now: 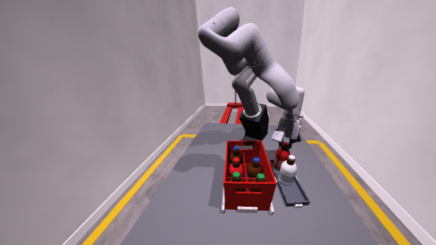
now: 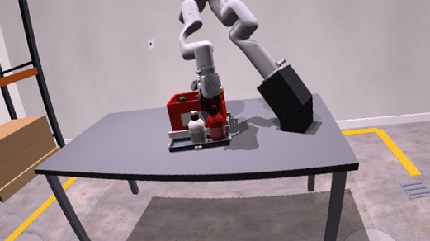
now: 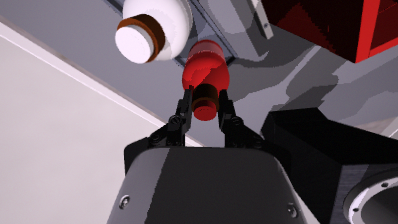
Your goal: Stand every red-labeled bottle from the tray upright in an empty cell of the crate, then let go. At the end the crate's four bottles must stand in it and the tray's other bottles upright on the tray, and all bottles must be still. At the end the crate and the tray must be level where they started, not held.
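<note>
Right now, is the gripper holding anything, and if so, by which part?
Yes. The gripper is shut on the red bottle, gripping it at the neck, just below the cap, with one finger on each side.

The top view looks down from high in front of the crate (image 1: 249,190), facing the arm's base. The exterior view stands farther off, beside the counter (image 2: 127,149). The wrist view looks down close; all share the crate.

I see a red crate (image 1: 249,192), dark grey tray (image 1: 296,197), red bottle (image 1: 281,156), white bottle (image 1: 287,173), yellow floor lines (image 1: 133,194).
</note>
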### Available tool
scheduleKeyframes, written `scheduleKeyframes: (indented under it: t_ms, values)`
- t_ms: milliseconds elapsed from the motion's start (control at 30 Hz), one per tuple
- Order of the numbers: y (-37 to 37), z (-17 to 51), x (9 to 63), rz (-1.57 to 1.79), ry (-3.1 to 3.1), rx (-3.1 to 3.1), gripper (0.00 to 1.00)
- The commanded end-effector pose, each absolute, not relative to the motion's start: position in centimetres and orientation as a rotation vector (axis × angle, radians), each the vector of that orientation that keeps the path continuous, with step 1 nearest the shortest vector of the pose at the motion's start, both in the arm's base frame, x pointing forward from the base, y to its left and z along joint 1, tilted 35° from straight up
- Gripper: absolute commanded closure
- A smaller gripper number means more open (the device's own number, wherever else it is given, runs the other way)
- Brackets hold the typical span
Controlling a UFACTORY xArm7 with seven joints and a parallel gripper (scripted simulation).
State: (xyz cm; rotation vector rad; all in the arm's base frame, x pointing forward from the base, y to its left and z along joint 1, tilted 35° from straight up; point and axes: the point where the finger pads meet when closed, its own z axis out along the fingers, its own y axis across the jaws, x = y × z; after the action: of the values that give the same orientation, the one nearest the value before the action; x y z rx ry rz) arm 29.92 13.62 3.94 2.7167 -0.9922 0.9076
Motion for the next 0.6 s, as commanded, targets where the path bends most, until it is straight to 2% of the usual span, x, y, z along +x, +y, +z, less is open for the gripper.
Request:
scheduleKeyframes:
  t_ms: [0, 567]
  values:
    - [13.9, 4.4, 29.7, 0.909, -0.991, 2.719, 1.00]
    - [14.3, 5.7, 29.0, 0.909, -0.991, 2.719, 1.00]
